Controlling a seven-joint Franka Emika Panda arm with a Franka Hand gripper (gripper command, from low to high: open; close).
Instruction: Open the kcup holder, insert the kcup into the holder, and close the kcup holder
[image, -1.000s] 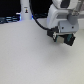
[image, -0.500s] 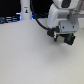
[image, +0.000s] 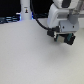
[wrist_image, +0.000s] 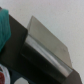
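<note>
White arm, wrist bent low, fingers state unclear.

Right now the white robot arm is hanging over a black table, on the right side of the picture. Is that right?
Not quite. The table is pale, almost white, not black, as the exterior view shows. The rest holds: the white robot arm hangs over it toward the exterior view's right.

Gripper over kcup holder, table far right, exterior view
</note>
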